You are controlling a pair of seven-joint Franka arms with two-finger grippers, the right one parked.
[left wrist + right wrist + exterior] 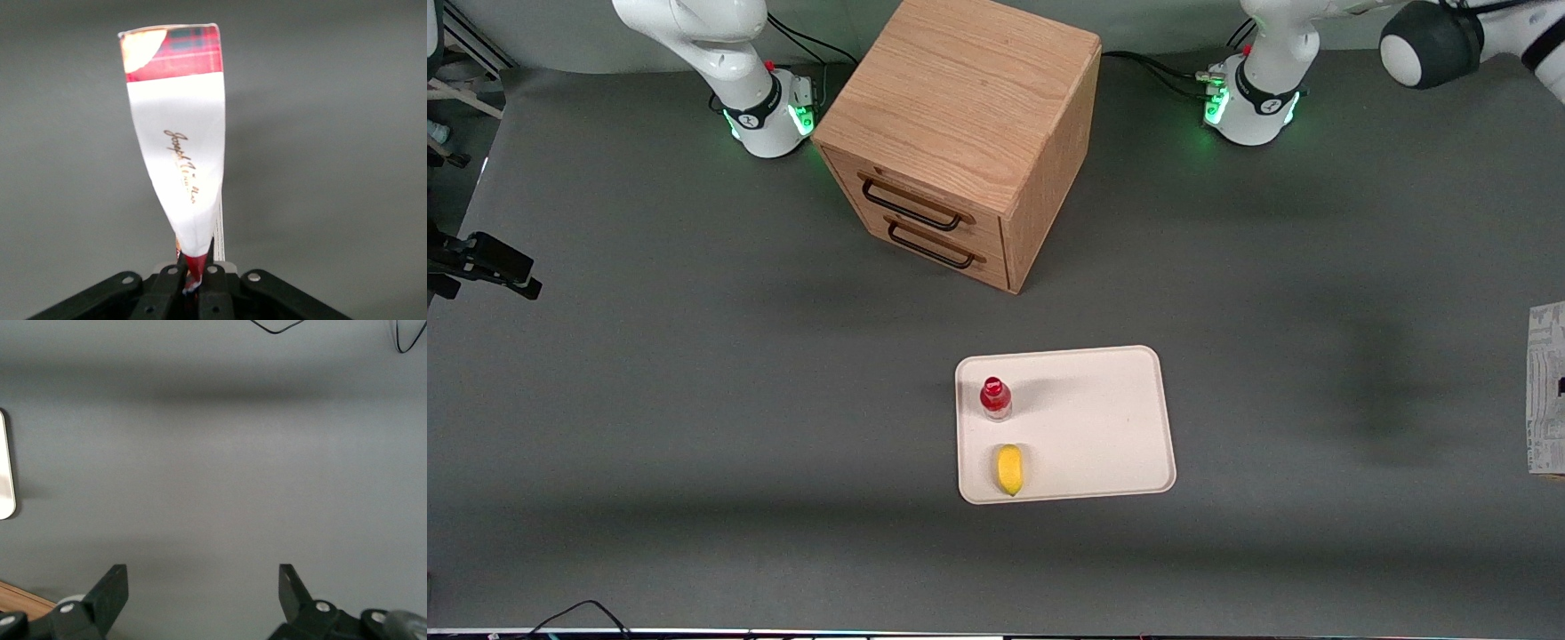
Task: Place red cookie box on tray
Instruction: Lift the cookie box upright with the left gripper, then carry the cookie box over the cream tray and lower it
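Note:
My left gripper (pixel 196 263) is shut on one narrow end of the red cookie box (pixel 177 133). The carton's white face and red plaid end stretch away from the fingers over bare grey table. In the front view only the box's grey-white printed back (pixel 1545 391) shows, at the picture's edge toward the working arm's end of the table. The gripper itself is out of that view. The cream-white tray (pixel 1103 427) lies in the middle of the table, well away from the box and nearer the front camera than the cabinet.
On the tray stand a small red-capped bottle (pixel 995 397) and a yellow fruit-like item (pixel 1009 468), both at the tray's end toward the parked arm. A wooden drawer cabinet (pixel 960 133) stands between the arm bases. The tray's rim (pixel 5 467) shows in the right wrist view.

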